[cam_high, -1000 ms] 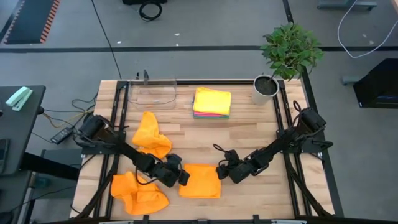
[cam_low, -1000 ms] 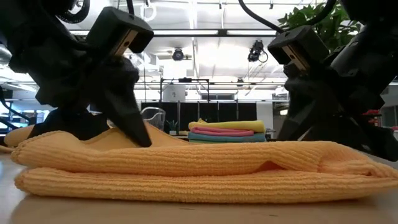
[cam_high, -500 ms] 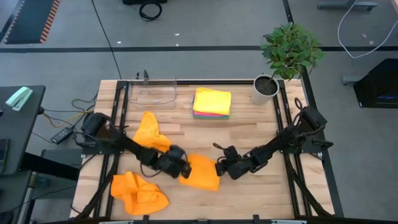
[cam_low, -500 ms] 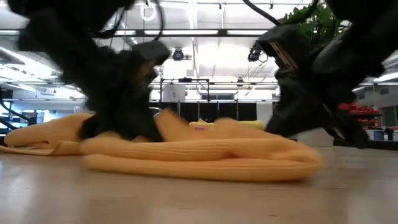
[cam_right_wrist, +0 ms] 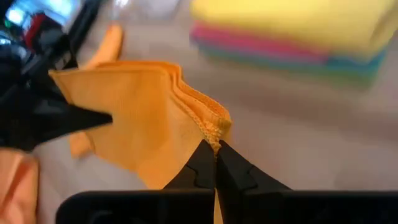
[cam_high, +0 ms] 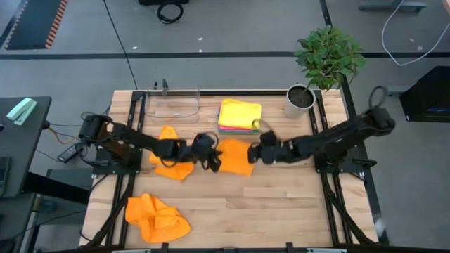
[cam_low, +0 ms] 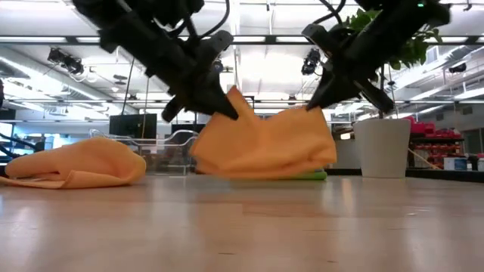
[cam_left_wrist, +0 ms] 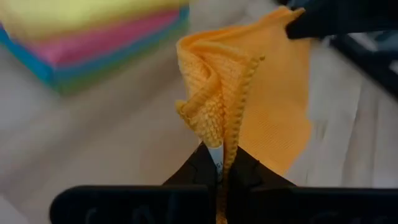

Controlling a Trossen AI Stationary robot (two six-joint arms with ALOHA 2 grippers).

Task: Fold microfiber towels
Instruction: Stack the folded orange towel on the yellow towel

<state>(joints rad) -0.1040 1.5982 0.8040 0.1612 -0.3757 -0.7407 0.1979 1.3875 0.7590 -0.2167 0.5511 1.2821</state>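
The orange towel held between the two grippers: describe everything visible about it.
The folded orange towel is a soft, ribbed microfiber cloth, doubled into layers with stitched edges. It hangs lifted above the table, just in front of the stack of folded towels. The left gripper is shut on one top corner, the right gripper on the other, so it drapes slack between them.

A robotics lab or open workshop hall. The wooden table [cam_high: 281, 211] sits in a black metal frame on grey concrete floor [cam_high: 232, 28] marked with dark lines, with loose cables [cam_high: 169, 10] lying about. Beyond the table, ceiling strip lights [cam_low: 91, 40], mounted cameras [cam_low: 60, 59], a monitor [cam_low: 132, 125] and equipment racks fill the far room.
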